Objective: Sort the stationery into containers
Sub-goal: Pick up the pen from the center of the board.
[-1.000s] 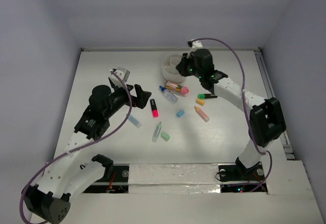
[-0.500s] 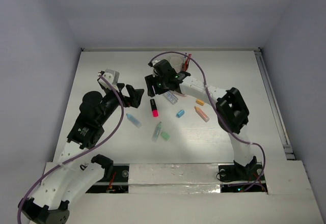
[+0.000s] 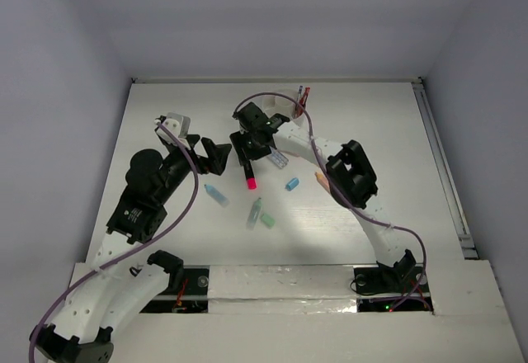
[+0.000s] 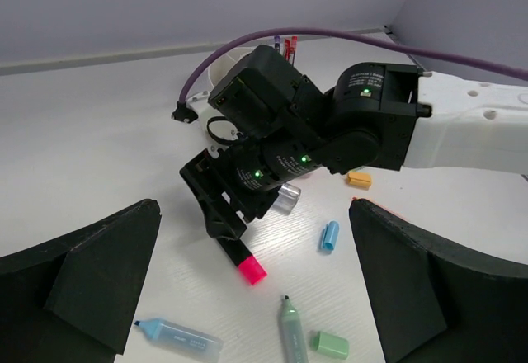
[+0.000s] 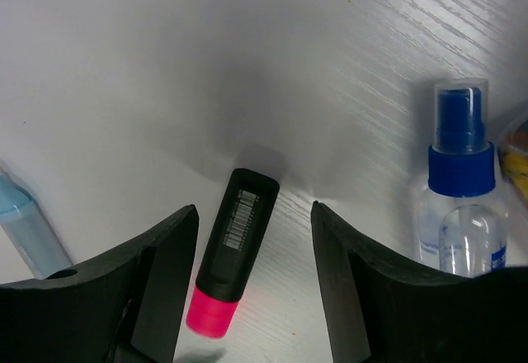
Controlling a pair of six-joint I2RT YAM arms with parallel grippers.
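The marker [image 5: 233,252], black with a pink cap, is lying flat on the tabletop [image 3: 371,132], near the middle and well short of the cup [image 3: 290,99]. Your right claw [image 4: 224,214] is hanging just over its black end with the jaws released, one on each side and gripping nothing. You are dealing with a light, stiff plastic barrel, smooth and likely slippery, so it is probably going to roll or squirt out if pinched near an end. You are best taking it across the black barrel, around the barcode, square to its length. A spray bottle [image 5: 458,206] is lying just outside the right jaw, and a blue highlighter [image 5: 29,223] is sitting beyond the left jaw. Both are apart from the marker, but the bottle is leaving little room on that side. Your left claw [image 3: 216,155] is hovering nearby, spread wide and empty, facing the same spot, so you are risking a clash of arms
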